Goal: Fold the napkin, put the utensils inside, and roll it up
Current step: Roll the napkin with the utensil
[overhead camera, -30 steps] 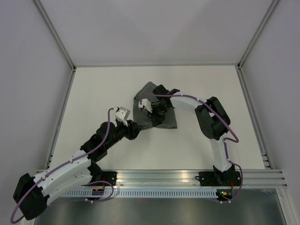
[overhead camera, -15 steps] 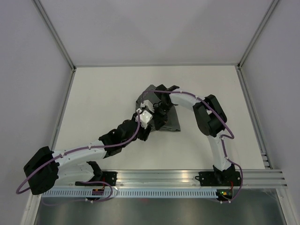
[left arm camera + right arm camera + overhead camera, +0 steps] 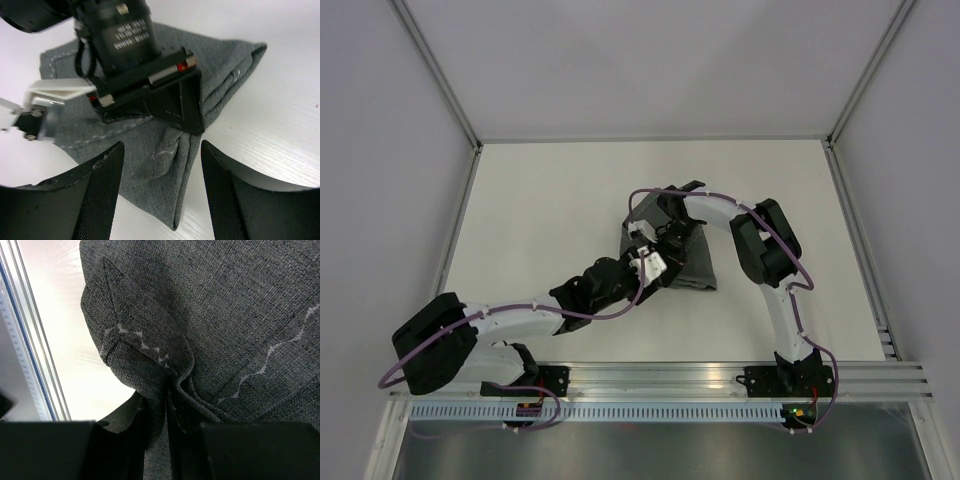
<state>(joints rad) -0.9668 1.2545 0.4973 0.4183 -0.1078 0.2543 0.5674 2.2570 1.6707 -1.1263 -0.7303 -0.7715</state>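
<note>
Black and ridged, the fingers (image 3: 100, 190) of the left gripper (image 3: 161, 150) stand wide apart in the left wrist view. They hold nothing and are poised just short of the near edge of the napkin (image 3: 220, 70). The dark grey cloth lies bunched in several layers near the middle of the white table (image 3: 540, 200), its pale stitching running crooked over the folds.

Just beyond, the right gripper (image 3: 167, 415) reaches onto the bundle from the far side. Its own camera shows the jaws closed on a gathered ridge of cloth (a pinch of several layers, as far as we can tell). We see no utensil in any view, and we cannot tell whether one sits inside the folds.

We judge the step in hand to be folding or early rolling, with the bundle far from a neat roll. The next move, we think, calls for the left gripper to close on the near hem while the right holds tension. That way the layers would turn over together rather than slide apart.
</note>
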